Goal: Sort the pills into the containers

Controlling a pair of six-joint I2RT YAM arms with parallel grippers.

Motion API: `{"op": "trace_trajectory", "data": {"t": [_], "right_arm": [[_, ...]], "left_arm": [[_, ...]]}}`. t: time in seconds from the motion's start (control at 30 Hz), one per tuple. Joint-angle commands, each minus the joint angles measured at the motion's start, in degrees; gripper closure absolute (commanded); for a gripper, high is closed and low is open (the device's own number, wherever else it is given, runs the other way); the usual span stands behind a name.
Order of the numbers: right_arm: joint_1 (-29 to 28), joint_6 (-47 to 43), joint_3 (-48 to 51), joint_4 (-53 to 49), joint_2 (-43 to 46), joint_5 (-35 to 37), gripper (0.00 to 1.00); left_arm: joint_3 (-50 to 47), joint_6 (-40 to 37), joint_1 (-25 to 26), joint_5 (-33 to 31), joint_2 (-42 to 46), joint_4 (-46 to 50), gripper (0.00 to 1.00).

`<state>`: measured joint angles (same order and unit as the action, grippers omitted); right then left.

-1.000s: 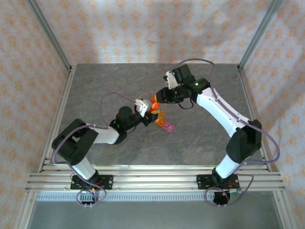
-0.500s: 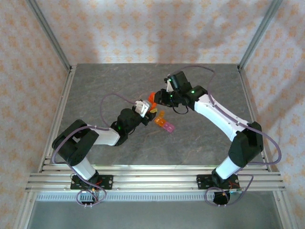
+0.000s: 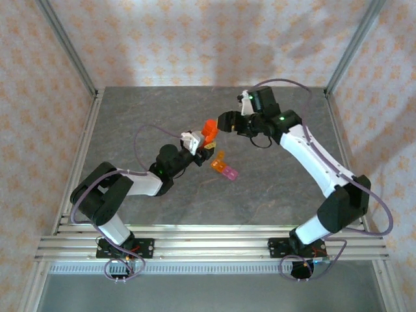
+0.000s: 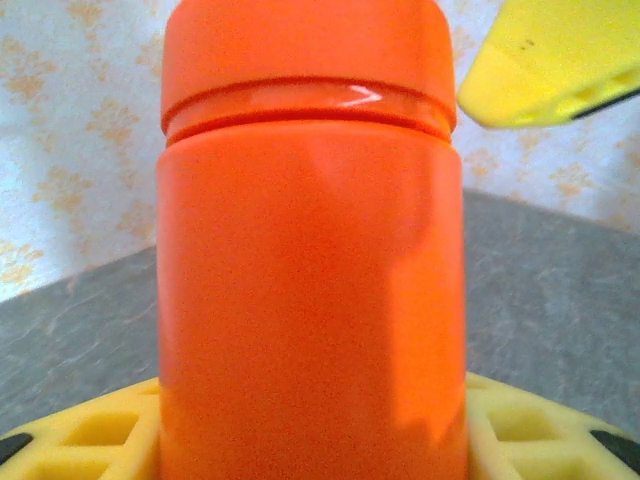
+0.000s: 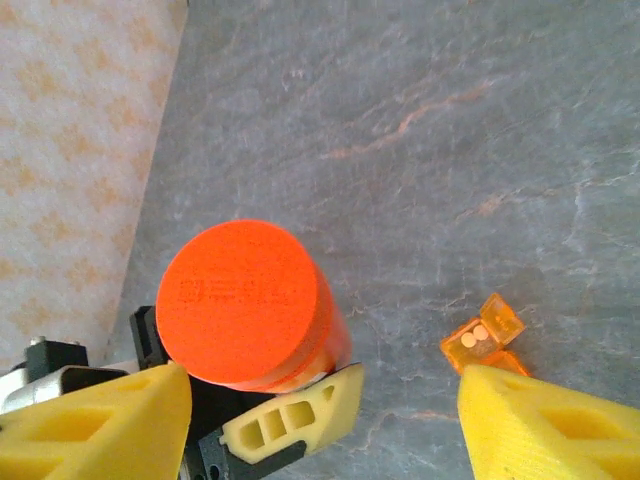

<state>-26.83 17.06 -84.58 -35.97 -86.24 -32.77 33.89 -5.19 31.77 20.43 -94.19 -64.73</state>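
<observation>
Two tools split the work: the left tool (image 3: 204,147) clamps the orange bottle (image 4: 310,300) upright, apparently so the right tool (image 3: 222,121), jaws apart, can work its cap (image 5: 240,305) near the containers (image 3: 223,167).

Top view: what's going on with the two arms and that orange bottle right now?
The left gripper is clamped on the orange pill bottle, holding it upright above the table with its cap on. The right gripper hovers open just above the cap, gripping nothing. On the table beside them sit the orange compartment, lid open with two pale pills inside, and the pink compartment next to it.
</observation>
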Motion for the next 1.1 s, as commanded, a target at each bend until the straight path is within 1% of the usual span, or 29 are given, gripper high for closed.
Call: {"op": "trace_trajectory", "data": {"t": [0.0,0.13,0.2,0.33,0.47,0.6,0.87,0.93,1.07], "right_arm": [[0.8,-8.8,-2.6,-0.6,3.2,-1.8,0.23],[0.8,-18.0,-4.1,-2.0,2.1,-5.7,0.21],[0.7,-20.7,-6.0,-3.5,0.5,-7.2,0.21],[0.7,-23.7,-11.7,-8.2,-4.3,-11.3,0.20],[0.7,-24.8,-13.7,-10.0,-6.6,-12.1,0.21],[0.7,-24.8,-13.3,-10.2,-7.1,-13.7,0.24],[0.7,-24.6,-10.6,-9.4,-6.5,-14.6,0.35],[0.7,-24.6,-10.0,-9.2,-6.4,-14.8,0.37],[0.7,-24.3,-8.8,-8.7,-6.2,-15.2,0.45]], "left_arm": [[2.2,4.3,-1.6,8.7,1.8,-5.3,1.00],[3.9,7.2,-2.3,14.3,0.9,-4.8,1.00],[4.5,8.7,-2.3,16.7,0.5,-4.9,1.00],[5.5,10.4,-2.3,19.4,-0.1,-4.7,1.00],[6.3,11.4,-2.4,20.4,-0.6,-4.5,1.00],[6.4,11.6,-2.4,20.6,-0.9,-4.5,1.00],[6.6,12.0,-2.5,20.9,-1.7,-4.7,1.00],[6.9,11.9,-2.5,20.9,-1.8,-4.8,1.00],[7.1,12.1,-2.5,21.0,-1.8,-4.9,1.00]]}}
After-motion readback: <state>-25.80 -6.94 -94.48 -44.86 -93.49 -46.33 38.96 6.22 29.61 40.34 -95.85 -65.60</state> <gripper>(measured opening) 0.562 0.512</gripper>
